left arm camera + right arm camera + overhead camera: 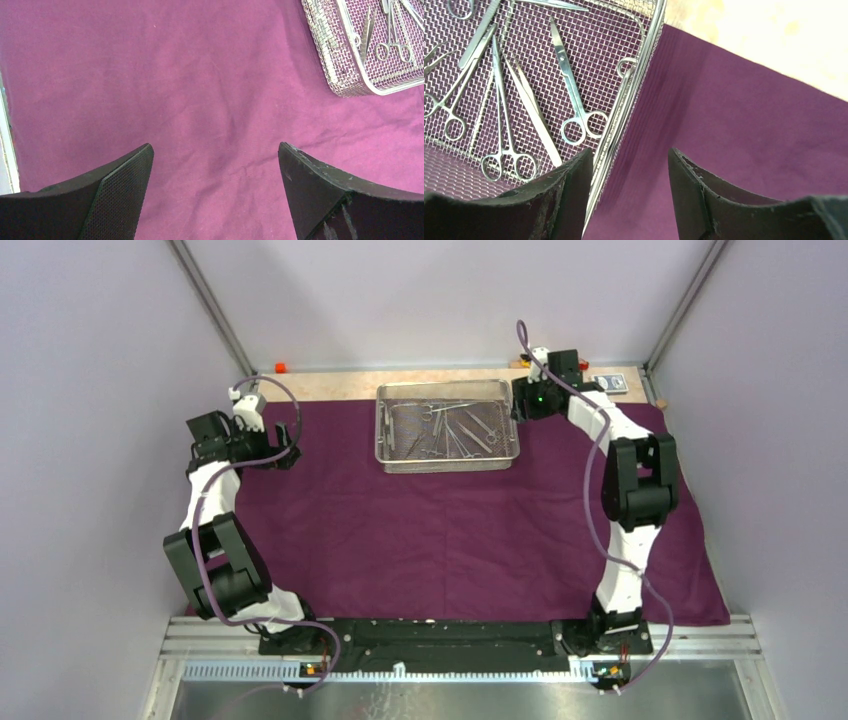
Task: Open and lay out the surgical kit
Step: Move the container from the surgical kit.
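Observation:
The dark purple cloth wrap (450, 540) lies spread flat over the table. On its far middle stands the silver wire-mesh tray (445, 466), with steel instruments lying inside. The right wrist view shows ring-handled scissors (574, 95), clamps (504, 130) and tweezers (531, 110) in the tray (634, 95). My right gripper (630, 150) is open astride the tray's right wall, one finger above the mesh, the other above cloth (734, 125). My left gripper (214, 145) stands wide open over bare cloth (200, 75), left of the tray (345, 75), holding nothing.
A strip of bare wooden table (330, 385) shows behind the cloth. A small orange block (281, 367) sits at the back left and a small blue-white packet (615, 382) at the back right. Metal frame posts and grey walls close in both sides.

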Action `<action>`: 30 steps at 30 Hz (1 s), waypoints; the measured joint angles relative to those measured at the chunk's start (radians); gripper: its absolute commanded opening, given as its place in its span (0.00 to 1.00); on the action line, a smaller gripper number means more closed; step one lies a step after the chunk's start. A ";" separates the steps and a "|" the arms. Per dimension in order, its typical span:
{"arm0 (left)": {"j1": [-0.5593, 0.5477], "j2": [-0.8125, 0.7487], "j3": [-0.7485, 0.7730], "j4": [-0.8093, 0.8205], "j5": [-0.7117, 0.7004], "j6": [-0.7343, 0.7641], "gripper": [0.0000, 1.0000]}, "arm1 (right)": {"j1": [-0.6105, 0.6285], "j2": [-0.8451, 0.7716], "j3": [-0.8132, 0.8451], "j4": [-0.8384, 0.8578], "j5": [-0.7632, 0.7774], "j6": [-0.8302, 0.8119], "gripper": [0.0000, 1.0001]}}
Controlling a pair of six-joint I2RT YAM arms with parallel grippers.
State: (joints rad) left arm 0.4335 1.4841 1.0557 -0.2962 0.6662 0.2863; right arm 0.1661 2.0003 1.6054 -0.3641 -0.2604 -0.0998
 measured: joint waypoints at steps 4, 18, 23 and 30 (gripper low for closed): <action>-0.002 0.002 0.000 0.006 0.005 -0.002 0.99 | 0.002 0.065 0.042 -0.008 0.002 0.037 0.56; -0.004 0.015 -0.001 0.012 0.023 -0.012 0.99 | 0.011 0.146 0.085 -0.022 -0.029 0.123 0.34; -0.005 0.015 -0.001 0.013 0.028 -0.019 0.99 | 0.016 0.149 0.085 -0.018 -0.027 0.156 0.11; -0.005 0.014 -0.004 0.013 0.029 -0.020 0.99 | 0.000 0.096 -0.008 0.062 0.030 0.216 0.00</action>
State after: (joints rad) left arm 0.4290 1.4986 1.0519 -0.2829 0.6956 0.2665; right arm 0.1661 2.0960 1.5974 -0.3023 -0.2302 0.1158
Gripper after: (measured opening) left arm 0.989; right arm 0.079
